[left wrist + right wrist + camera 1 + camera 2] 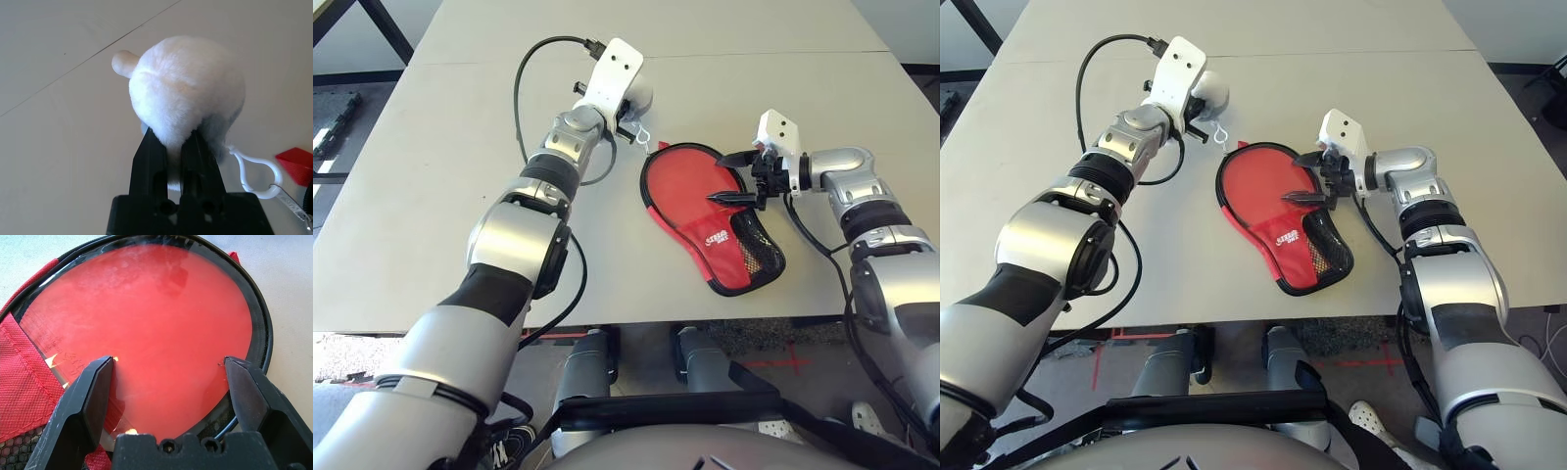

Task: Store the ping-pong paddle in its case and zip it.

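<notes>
Left eye view: nearest, the red case (717, 257) shows its black mesh pocket (756, 245); beyond, the paddle (156, 318) lies inside, its round, flat red face visible through a glossy clear window. Over that face the right gripper (170, 358) stands wide open, gripping nothing. Farther off, the left gripper (172, 134) is closed on a white-grey plush lump (186, 88).
</notes>
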Available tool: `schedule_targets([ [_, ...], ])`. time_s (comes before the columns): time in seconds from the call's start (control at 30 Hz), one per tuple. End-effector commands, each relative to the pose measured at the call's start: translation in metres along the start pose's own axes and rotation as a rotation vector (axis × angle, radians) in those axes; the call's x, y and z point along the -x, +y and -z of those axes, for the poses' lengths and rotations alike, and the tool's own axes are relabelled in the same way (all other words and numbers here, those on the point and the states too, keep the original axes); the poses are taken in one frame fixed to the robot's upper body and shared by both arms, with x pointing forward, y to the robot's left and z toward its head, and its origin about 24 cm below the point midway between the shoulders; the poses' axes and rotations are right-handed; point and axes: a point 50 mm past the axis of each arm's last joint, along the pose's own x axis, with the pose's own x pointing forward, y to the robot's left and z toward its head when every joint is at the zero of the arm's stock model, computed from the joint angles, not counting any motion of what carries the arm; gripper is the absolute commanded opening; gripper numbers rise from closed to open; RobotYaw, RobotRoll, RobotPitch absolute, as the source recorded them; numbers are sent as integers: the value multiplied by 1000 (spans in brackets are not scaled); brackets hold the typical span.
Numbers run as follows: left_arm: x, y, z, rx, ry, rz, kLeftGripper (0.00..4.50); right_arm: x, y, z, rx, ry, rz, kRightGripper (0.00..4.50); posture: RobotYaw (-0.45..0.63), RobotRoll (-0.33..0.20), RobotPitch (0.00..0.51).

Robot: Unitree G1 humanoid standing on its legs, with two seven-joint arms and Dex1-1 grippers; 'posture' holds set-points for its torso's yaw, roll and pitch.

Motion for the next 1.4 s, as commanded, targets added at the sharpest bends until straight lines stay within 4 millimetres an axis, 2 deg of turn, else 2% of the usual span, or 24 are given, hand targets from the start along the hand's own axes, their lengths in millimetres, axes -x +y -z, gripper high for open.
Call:
schedule_targets([
  [0.03,-1,0,-21,-8,-78,-35,38,-2,13,29,-77,96,-33,4500,-15,0,236],
  [0.17,-3,-17,-29,-4,-100,31,38,-2,13,30,-80,94,-31,4500,-21,0,235],
  [0.3,-6,-47,-37,-19,-118,180,37,0,14,31,-83,94,-24,4500,-28,0,234],
  [0.4,-6,-60,-39,-24,-119,232,37,0,14,31,-85,93,-22,4500,-31,0,232],
  [0.53,-6,-89,-42,-15,-124,339,37,-2,15,32,-87,88,-19,4500,-38,0,231],
  [0.57,-6,-91,-42,-24,-124,349,767,-2,15,32,-87,87,-19,4500,-39,0,231],
  [0.6,-6,-92,-42,-25,-125,350,1034,-3,15,32,-87,85,-18,4500,-41,0,231],
  [0.77,-5,-86,-44,-24,-136,343,2903,-3,16,33,-91,83,-16,4500,-35,0,234],
  [0.9,-5,-72,-50,-30,-155,313,4464,-5,17,34,-93,84,-18,4500,-22,0,234],
  [1.2,0,-33,-60,-72,-187,269,4487,-9,17,32,-89,84,-15,4500,0,0,231],
  [1.4,7,-9,-53,-136,-181,314,4487,-10,16,32,-86,81,-8,4500,8,0,229],
])
